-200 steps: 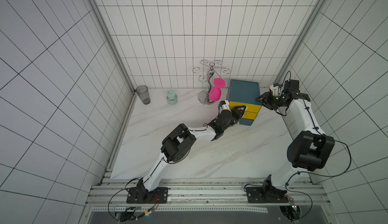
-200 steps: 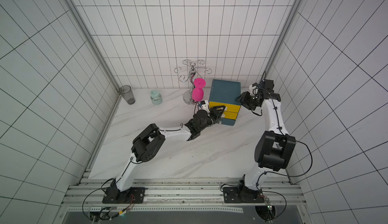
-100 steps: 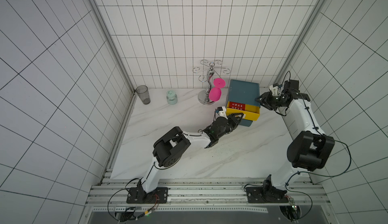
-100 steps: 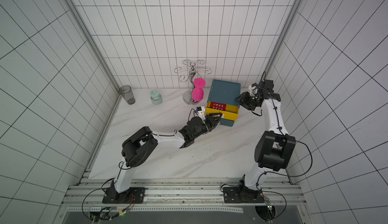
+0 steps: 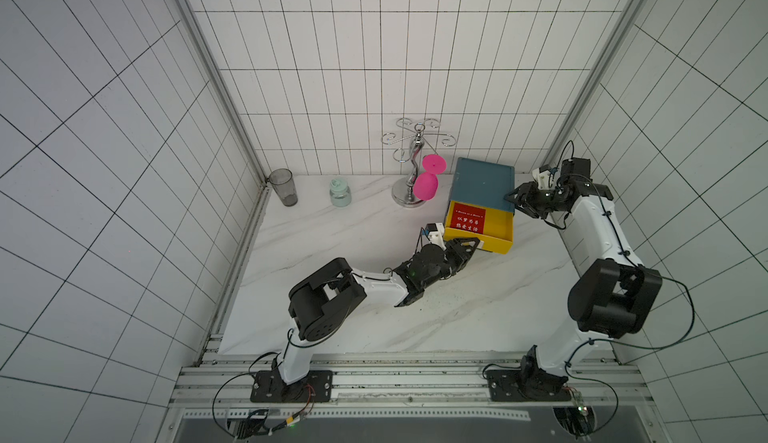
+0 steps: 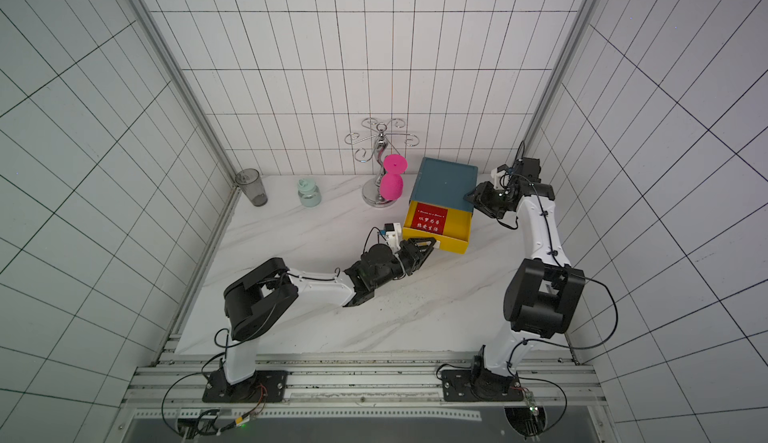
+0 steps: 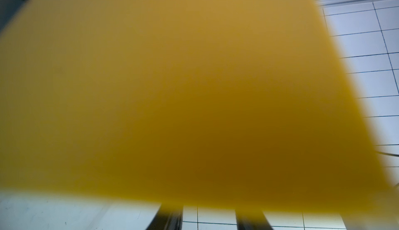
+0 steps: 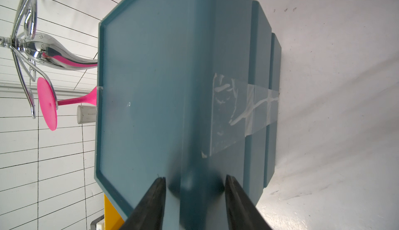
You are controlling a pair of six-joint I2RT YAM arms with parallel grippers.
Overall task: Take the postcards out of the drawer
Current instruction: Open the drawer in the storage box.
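postcard (image 5: pixel 469 216) 1 (visible) | drawer (image 5: pixel 497 224) 1 | cabinet (image 5: pixel 482 183) 1 | goblet (image 5: pixel 424 186) 1 | tumbler (image 5: pixel 284 187) 1 | jar (image 5: pixel 340 193) 1 | rack (image 5: pixel 405 198) 1

A yellow drawer (image 5: pixel 497 249) is found pulled out of a blue cabinet (image 5: pixel 484 183), with the postcards (image 5: pixel 468 217) lying flat inside toward the left arm's side. The left gripper (image 5: pixel 468 246) is placed against the drawer's front wall. The right gripper (image 5: pixel 516 201) is set at the cabinet's near right corner.

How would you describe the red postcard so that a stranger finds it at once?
Find the blue cabinet at the back of the marble table. Its yellow drawer is pulled out. The postcard lies flat inside, the only red thing there, with white lettering.
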